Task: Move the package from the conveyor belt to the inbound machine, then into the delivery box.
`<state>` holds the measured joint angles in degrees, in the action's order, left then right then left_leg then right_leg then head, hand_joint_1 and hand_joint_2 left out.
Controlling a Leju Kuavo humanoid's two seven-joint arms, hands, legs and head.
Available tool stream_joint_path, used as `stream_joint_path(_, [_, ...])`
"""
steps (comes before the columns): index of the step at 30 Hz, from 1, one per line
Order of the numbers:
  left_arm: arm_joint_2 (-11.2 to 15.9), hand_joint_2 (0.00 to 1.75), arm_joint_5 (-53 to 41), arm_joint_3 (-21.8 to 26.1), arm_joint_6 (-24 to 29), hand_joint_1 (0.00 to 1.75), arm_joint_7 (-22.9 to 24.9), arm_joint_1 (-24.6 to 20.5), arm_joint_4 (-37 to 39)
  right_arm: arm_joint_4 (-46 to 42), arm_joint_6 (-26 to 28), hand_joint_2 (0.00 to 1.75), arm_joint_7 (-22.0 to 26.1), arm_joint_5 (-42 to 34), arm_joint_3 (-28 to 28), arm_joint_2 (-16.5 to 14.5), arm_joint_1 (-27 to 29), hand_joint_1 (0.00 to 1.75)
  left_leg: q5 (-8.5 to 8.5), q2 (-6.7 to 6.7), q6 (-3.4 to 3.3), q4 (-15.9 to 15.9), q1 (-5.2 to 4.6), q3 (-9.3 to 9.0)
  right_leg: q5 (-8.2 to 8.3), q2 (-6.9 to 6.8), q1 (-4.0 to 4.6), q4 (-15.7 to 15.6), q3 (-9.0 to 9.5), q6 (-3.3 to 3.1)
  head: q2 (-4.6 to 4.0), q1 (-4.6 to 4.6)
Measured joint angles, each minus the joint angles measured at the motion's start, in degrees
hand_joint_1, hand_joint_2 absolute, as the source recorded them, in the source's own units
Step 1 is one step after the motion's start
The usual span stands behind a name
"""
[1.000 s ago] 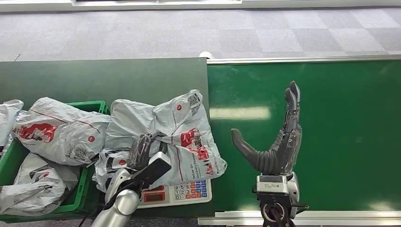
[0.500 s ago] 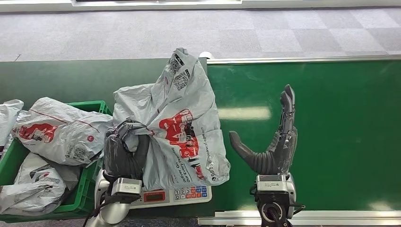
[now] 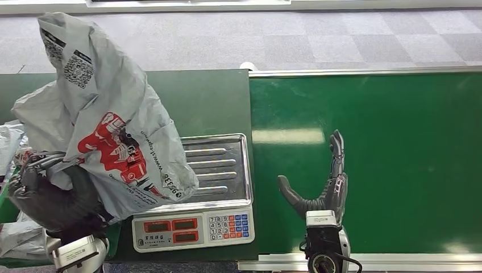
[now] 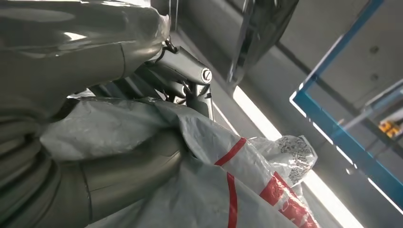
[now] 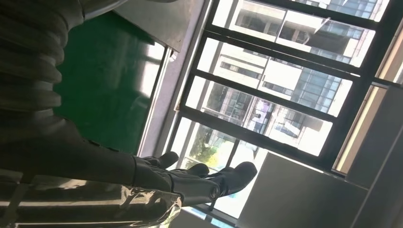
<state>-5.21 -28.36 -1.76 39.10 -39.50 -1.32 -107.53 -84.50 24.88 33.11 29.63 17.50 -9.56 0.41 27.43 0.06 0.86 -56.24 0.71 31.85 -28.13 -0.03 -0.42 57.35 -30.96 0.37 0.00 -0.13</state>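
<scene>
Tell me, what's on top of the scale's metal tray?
Most of the metal tray is bare, nothing resting on it. The grey bag held up by the left hand covers its left edge, so that part stays hidden.

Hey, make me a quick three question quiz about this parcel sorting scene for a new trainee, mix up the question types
1. True or false: the grey package is lying flat on the scale's metal tray.
2. Which hand holds the package? A) left hand B) right hand C) neither
3. Fill in: the right hand is held open above the green ____.

Key
1. False: it is lifted, hanging beside the tray with its lower right part over the tray's left side.
2. A
3. conveyor belt
</scene>
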Motion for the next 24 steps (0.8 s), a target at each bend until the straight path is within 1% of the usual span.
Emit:
stream_joint_path(3, [-1.3, 1.75, -1.3, 3.8, 0.0, 1.60, -0.2, 0.5, -3.1, 0.6, 0.1, 1.75, 0.0, -0.2, -0.6, 0.0, 0.6, 0.00, 0.00, 0.00, 0.00, 0.0, -0.01, 0.01, 0.00, 0.00, -0.01, 0.0, 0.01, 0.00, 0.00, 0.02])
stream_joint_path(9, [-4.5, 1.75, -0.5, 11.1, 0.0, 1.68, -0.2, 1.5, -9.9, 1.9, 0.1, 1.75, 0.0, -0.7, -1.6, 0.0, 1.3, 0.00, 0.01, 0.00, 0.00, 0.0, -0.02, 0.00, 0.00, -0.01, -0.02, 0.0, 0.00, 0.00, 0.00, 0.00])
stream_joint_path(12, [-5.7, 1.75, 0.0, 13.7, 0.0, 1.72, -0.2, 2.0, -10.9, 2.4, 0.1, 1.75, 0.0, -0.9, -2.2, 0.0, 1.5, 0.00, 0.01, 0.00, 0.00, 0.0, -0.01, -0.01, 0.00, -0.02, -0.01, 0.0, -0.01, 0.00, 0.00, -0.01])
stream_joint_path(16, [-6.7, 1.75, -0.7, 15.5, 0.0, 1.72, 0.5, 2.3, -10.5, 2.7, 0.1, 1.75, 0.0, -1.1, -2.8, 0.0, 2.0, 0.00, 0.00, 0.00, 0.00, 0.0, -0.01, -0.02, 0.00, -0.02, -0.01, 0.0, -0.01, 0.00, 0.00, 0.00])
stream_joint_path(17, [-6.8, 1.75, -1.6, 15.7, 0.0, 1.71, 1.5, 2.3, -10.0, 2.7, 0.1, 1.75, 0.0, -1.2, -3.0, -0.1, 2.2, 0.00, 0.00, 0.00, 0.00, 0.0, -0.01, -0.02, 0.00, -0.02, -0.01, 0.0, -0.01, 0.00, 0.00, 0.01])
stream_joint_path(19, [-6.6, 1.75, -4.2, 15.9, 0.0, 1.71, 5.4, 2.3, -8.7, 2.7, 0.1, 1.75, 0.0, -1.2, -3.4, -0.1, 2.6, 0.00, 0.00, 0.00, 0.00, 0.0, -0.01, -0.02, 0.00, -0.01, -0.01, 0.0, -0.01, 0.00, 0.00, 0.02])
stream_joint_path(21, [-6.0, 1.75, -7.2, 15.8, -0.1, 1.71, 10.7, 2.2, -7.2, 2.7, 0.1, 1.75, -0.1, -1.2, -3.7, -0.1, 2.9, 0.00, 0.00, 0.01, 0.00, 0.0, -0.01, -0.02, 0.00, -0.01, -0.01, 0.0, -0.01, 0.00, 0.00, 0.01])
stream_joint_path(24, [-4.3, 1.75, -11.8, 15.1, -0.5, 1.73, 18.9, 2.2, -4.6, 2.7, -0.4, 1.75, -0.2, -0.9, -4.1, -0.2, 3.4, 0.00, 0.00, 0.01, 0.00, 0.0, -0.01, -0.03, 0.00, -0.01, -0.01, 0.0, -0.02, 0.00, 0.00, 0.00])
